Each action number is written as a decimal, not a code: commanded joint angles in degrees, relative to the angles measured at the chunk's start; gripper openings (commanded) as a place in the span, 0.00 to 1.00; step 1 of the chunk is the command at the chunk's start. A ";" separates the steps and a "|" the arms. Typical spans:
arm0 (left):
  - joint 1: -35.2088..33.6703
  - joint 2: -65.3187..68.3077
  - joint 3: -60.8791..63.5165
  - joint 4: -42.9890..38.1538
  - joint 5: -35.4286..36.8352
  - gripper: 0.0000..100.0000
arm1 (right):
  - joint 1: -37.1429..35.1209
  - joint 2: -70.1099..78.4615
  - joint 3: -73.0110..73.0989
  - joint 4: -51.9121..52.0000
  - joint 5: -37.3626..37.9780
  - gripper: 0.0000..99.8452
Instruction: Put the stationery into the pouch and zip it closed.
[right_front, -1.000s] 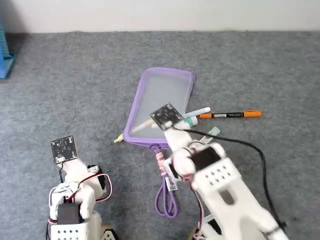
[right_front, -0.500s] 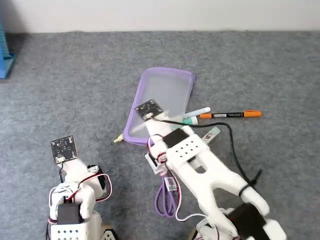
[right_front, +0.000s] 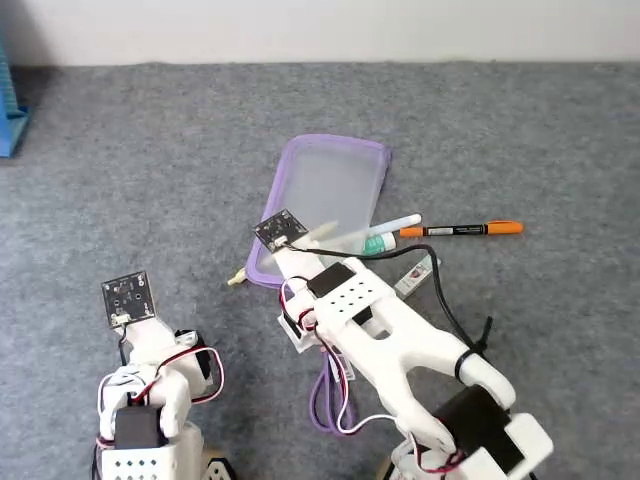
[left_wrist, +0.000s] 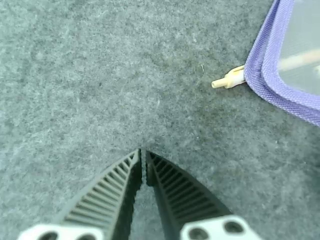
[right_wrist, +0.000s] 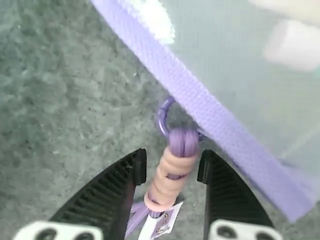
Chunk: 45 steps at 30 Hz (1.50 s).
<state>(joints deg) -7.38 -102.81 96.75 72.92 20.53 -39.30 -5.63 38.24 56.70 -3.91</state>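
Marker (right_front: 460, 229) just right of pouch (right_front: 330, 180)

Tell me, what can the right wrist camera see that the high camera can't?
Right wrist view: the open right gripper straddling pink beads on the strap, just below a purple ring at the edge of the pouch. High view: the wider table, with an orange marker, a white pen and the left arm. Both: the purple pouch and its strap.
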 joint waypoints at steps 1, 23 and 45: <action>-0.09 -0.44 -0.31 -1.32 0.00 0.01 | -0.04 -0.22 -2.90 1.36 -0.18 0.18; -0.09 -0.44 -0.31 -1.32 0.00 0.01 | -0.04 -4.79 -2.90 0.92 -0.18 0.18; -0.09 -0.44 -0.31 -1.32 0.00 0.01 | -0.04 -0.04 -2.90 -0.48 -0.18 0.18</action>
<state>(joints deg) -7.38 -102.81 96.75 72.92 20.53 -39.30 -6.24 38.15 56.79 -3.91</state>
